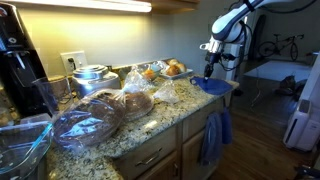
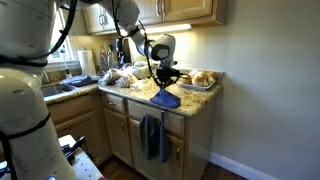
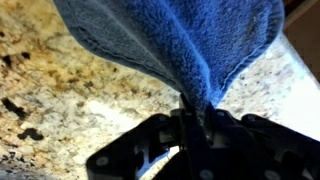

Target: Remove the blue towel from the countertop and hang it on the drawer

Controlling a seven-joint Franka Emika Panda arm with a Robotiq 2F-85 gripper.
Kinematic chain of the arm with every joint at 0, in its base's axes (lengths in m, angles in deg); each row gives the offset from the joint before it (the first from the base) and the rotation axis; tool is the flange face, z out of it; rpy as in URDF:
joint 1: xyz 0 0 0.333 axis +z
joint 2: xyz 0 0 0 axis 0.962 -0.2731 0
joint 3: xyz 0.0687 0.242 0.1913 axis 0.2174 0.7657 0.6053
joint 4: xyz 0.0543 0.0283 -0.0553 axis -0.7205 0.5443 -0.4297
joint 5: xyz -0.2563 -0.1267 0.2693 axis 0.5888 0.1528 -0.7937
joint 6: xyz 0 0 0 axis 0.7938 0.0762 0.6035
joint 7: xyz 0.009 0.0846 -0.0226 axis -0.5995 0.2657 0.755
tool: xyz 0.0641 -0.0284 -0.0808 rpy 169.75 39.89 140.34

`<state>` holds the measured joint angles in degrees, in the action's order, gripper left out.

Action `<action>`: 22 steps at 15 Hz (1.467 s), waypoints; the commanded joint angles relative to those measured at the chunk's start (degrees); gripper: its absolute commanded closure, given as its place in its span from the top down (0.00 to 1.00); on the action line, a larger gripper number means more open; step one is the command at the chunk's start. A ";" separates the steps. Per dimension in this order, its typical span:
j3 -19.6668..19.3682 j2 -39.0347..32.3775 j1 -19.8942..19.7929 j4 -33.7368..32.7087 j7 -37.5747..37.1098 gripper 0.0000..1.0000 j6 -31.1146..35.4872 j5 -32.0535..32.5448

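The bright royal-blue towel (image 1: pixel 211 86) is lifted at one point over the right end of the speckled granite countertop (image 1: pixel 150 128), its lower part still spread on the stone. My gripper (image 1: pixel 209 70) is shut on its pinched top. In an exterior view the towel (image 2: pixel 167 97) hangs as a cone from the gripper (image 2: pixel 163 80) above the counter edge (image 2: pixel 190 109). In the wrist view the towel (image 3: pixel 180 40) fans out from the jaws (image 3: pixel 188 108) over the granite (image 3: pixel 60 90).
A longer dull blue-grey towel (image 1: pixel 212 138) hangs on the cabinet front below, also in an exterior view (image 2: pixel 153 137). Bagged bread (image 1: pixel 118 104), pastries on a tray (image 1: pixel 165 70), a clear bowl (image 1: pixel 85 128) and a pot (image 1: pixel 90 76) crowd the counter.
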<state>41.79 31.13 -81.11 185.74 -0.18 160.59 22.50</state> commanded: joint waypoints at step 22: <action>-1.66 11.12 -2.08 17.67 1.14 0.09 -1.35 -17.30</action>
<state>40.76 37.42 -81.92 197.26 -0.83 160.35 9.24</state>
